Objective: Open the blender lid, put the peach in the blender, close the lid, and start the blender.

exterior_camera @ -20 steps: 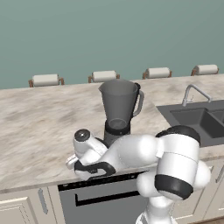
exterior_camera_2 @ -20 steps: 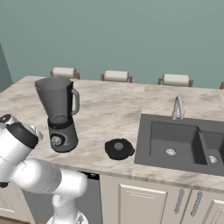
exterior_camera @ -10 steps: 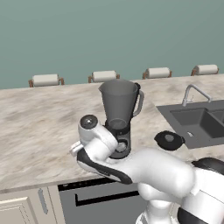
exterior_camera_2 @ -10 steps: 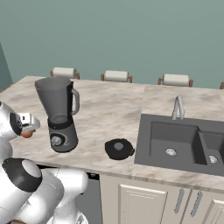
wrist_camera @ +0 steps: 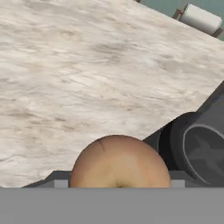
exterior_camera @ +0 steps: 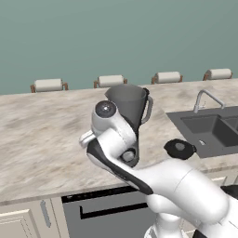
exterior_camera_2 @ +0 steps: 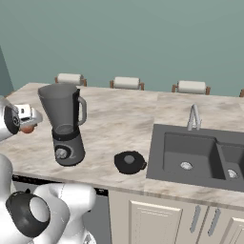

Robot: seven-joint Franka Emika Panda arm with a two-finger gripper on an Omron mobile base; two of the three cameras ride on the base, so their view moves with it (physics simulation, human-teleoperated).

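One peach (wrist_camera: pixel 119 162) sits clamped between your gripper (exterior_camera_2: pixel 29 125) fingers, raised above the marble counter (exterior_camera_2: pixel 119 124) just left of the blender (exterior_camera_2: pixel 64 124). You see the blender's jar open at the top, standing upright near the counter's front edge. Its dark lid (exterior_camera_2: pixel 129 162) lies flat on the counter to the right, between the blender and the sink (exterior_camera_2: pixel 200 155).

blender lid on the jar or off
Off. The blender lid lies flat on the counter between the blender and the sink; the jar's top is open.

Even, soft rendered light; faint shadows.
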